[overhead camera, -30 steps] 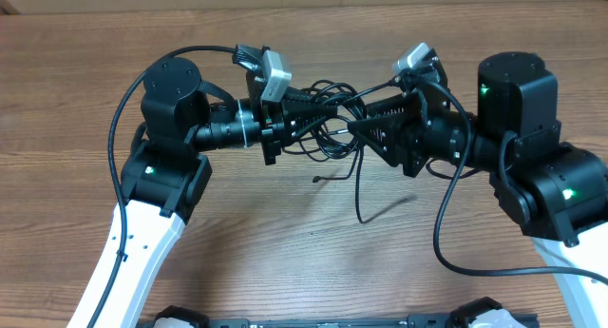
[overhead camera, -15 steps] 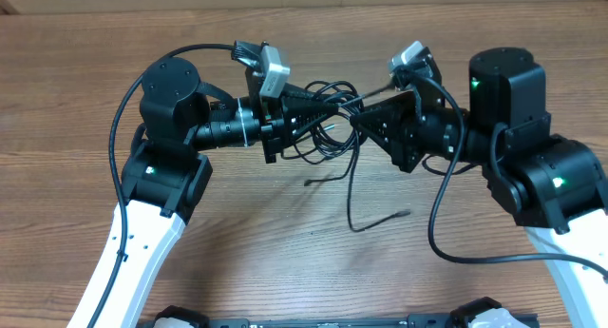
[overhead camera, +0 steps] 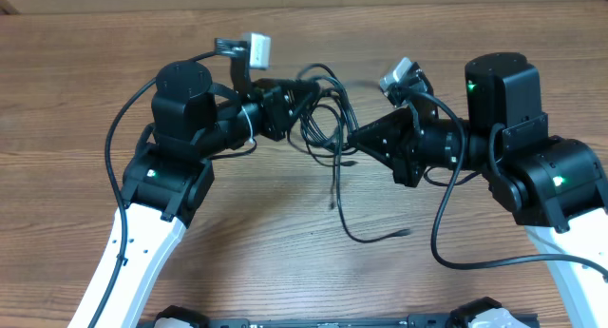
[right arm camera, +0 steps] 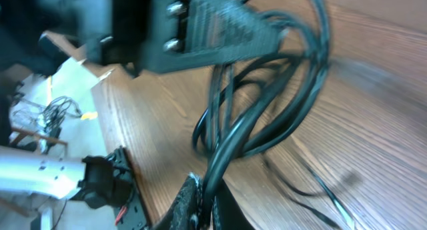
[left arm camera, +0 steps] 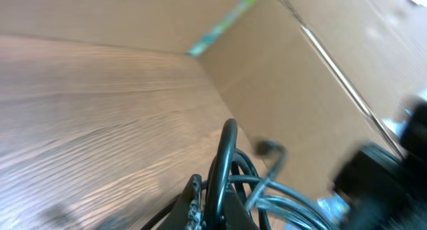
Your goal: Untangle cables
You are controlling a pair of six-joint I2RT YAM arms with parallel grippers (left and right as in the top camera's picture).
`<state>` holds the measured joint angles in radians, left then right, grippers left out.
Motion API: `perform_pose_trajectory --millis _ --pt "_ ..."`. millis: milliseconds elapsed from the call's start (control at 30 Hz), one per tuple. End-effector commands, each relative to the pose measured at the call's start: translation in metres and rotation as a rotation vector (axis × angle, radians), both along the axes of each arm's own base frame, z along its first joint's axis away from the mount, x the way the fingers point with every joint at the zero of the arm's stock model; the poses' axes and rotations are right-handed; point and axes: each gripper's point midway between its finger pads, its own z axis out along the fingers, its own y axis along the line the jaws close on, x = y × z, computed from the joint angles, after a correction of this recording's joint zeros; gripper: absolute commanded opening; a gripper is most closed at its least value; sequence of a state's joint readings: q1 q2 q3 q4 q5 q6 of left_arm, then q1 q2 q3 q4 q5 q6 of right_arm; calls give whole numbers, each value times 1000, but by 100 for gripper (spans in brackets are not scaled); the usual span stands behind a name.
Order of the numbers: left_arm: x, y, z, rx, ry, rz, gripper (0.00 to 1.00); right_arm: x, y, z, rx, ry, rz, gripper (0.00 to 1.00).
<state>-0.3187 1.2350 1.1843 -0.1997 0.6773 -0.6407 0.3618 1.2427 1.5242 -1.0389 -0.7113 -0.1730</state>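
Since a second ago the cables (overhead camera: 321,128) have been pulled looser, as my left gripper (overhead camera: 304,94) swung away from me. The bunch hangs between my two grippers, with loose tails hanging above the table (overhead camera: 266,242) below my right gripper (overhead camera: 354,136). Both grippers are clamped on strands of it; each wrist view shows a cord pinched at the tips.
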Motion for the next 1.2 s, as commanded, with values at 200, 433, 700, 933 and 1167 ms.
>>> perform_pose_trajectory --millis 200,433,700,933,1167 --pt "25 31 -10 -41 160 270 4 -36 -1 35 55 -140 111 4" --pt "-14 -5 17 43 -183 -115 4 21 -49 9 -89 0 -405 100" --pt "-30 -13 24 33 -249 -224 4 41 -59 -4 -122 44 -518 100" --pt "-29 -13 25 32 -256 -222 4 45 -58 -16 -139 97 -529 100" --pt "-29 -13 26 31 -263 -220 4 44 -56 -22 -150 121 -520 100"
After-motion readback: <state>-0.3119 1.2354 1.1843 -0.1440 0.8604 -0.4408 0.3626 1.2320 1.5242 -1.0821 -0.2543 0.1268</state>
